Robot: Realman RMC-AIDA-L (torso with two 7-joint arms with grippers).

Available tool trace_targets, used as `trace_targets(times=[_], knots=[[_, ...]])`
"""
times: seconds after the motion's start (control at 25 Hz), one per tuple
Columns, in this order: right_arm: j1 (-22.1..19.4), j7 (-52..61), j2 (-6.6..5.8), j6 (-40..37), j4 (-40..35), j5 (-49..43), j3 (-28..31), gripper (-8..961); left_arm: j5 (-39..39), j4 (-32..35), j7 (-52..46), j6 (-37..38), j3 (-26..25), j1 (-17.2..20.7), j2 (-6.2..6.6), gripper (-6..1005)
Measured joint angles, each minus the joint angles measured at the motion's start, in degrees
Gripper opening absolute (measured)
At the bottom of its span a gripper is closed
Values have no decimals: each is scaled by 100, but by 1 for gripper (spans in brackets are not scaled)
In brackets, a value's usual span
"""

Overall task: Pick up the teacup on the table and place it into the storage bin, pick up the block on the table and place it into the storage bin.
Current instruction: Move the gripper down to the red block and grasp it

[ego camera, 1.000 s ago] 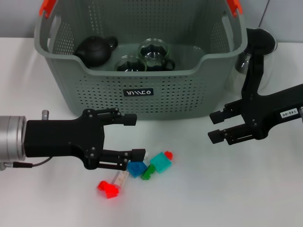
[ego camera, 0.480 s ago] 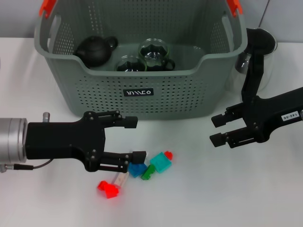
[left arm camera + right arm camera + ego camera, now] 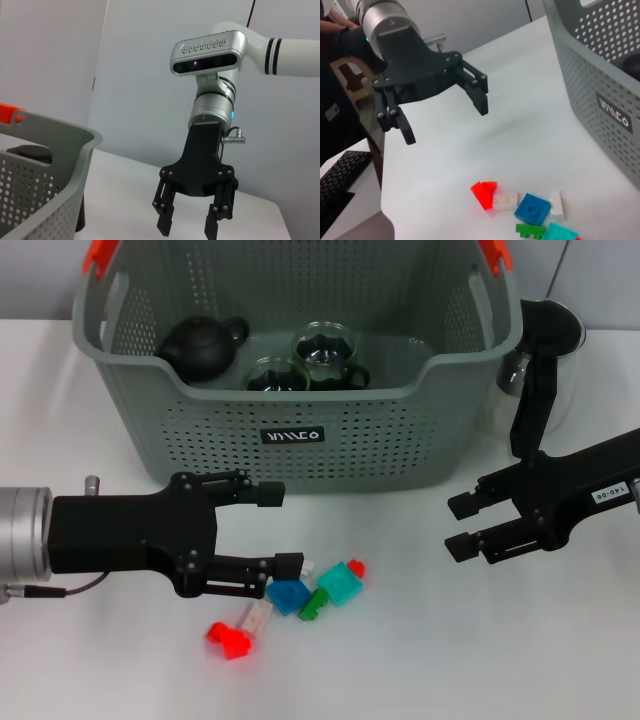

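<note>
Left gripper (image 3: 278,527), jaws apart, raised near the blue block (image 3: 289,596); it should descend squarely, straddling that block alone; right gripper (image 3: 467,524) idle, jaws apart

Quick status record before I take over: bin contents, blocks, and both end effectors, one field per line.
bin: grey-green perforated basket at the back of the table
in bin: black teapot, two glass teacups
blocks: small loose cluster on the table in front of the bin; blue, teal, green, red, white
left end effector: open, just left of the blocks, lower finger beside the blue one
right end effector: open, empty, right of the blocks
blocks in bin: none seen
</note>
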Motion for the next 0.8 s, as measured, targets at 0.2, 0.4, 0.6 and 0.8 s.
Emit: trace_targets(times=[0.2,0.4,0.6,0.8], knots=[[68,35,26,0,-1,-4,-44,645,-5,40,5,10,-3,-14,14,852],[202,150,61,26,-8,-80,-147,645,26,49,173,37,-4,-16,41,851],[362,159,133,112,-8,-286,-163,644,59,49,217,112,4,-19,102,850],[534,252,212,153,-8,-572,-185,645,90,49,216,246,-3,52,185,849]])
